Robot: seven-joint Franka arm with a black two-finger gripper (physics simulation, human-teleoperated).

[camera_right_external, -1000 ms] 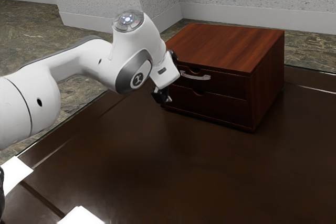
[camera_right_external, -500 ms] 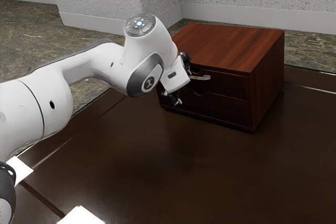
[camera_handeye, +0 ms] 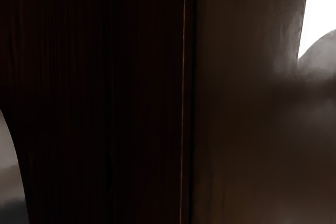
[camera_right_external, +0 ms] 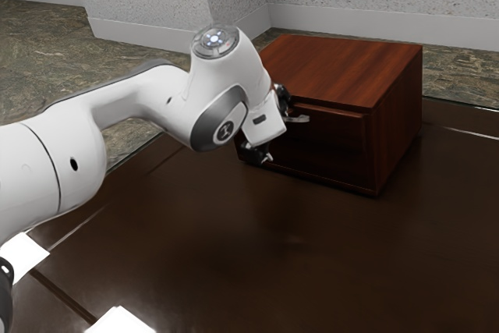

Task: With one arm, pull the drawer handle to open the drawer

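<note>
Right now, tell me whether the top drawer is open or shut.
Slightly open: the drawer front stands a little out from the cabinet face.

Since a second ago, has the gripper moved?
Yes. The gripper has shifted toward the exterior view's right, closer to the cabinet, now at its upper handle.
</note>
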